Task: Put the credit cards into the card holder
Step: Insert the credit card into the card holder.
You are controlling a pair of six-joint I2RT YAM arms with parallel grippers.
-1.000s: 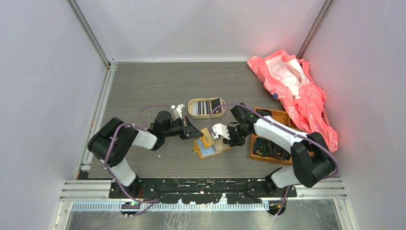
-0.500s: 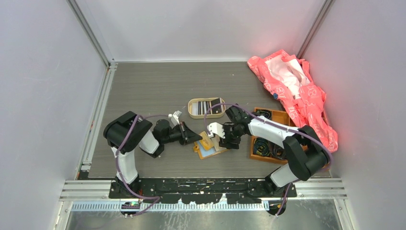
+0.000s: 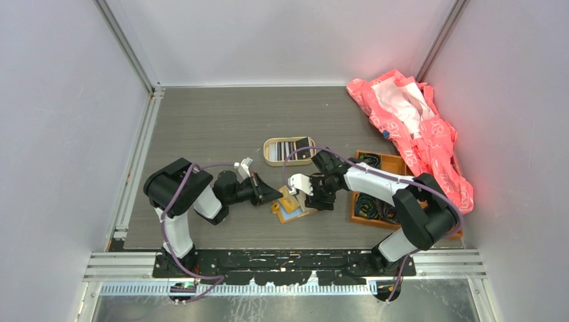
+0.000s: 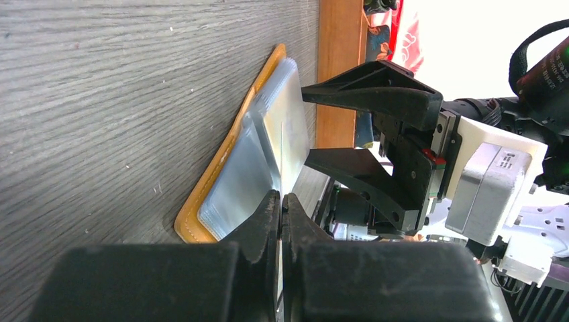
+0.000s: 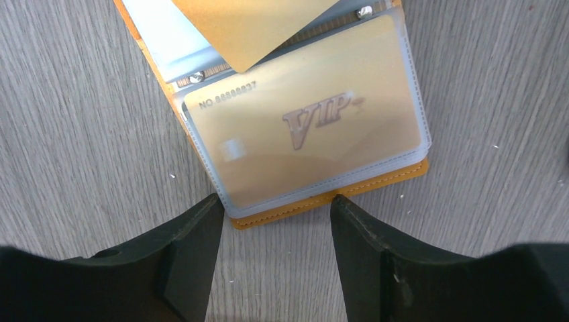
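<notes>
The card holder [image 3: 293,209] lies open on the table, orange outside with clear sleeves. A gold VIP credit card [image 5: 302,147] sits inside the top sleeve. My left gripper [image 3: 277,195] is shut on a second gold card [image 5: 255,23], which it holds edge-on [image 4: 282,154] and slanted over the holder's left half. My right gripper [image 5: 275,201] is open. Its fingertips [image 5: 201,215] straddle the holder's orange near edge [image 5: 376,184] low over the table, and nothing is between them.
An oval beige tin [image 3: 288,151] with more cards stands just behind the holder. An orange wooden tray [image 3: 376,201] of cables lies under my right forearm. A crumpled pink cloth [image 3: 412,124] lies at the back right.
My right gripper has opened and its arm has shifted a little left. My left gripper has stayed almost in place at the holder with the card, and its elbow has swung inward.
</notes>
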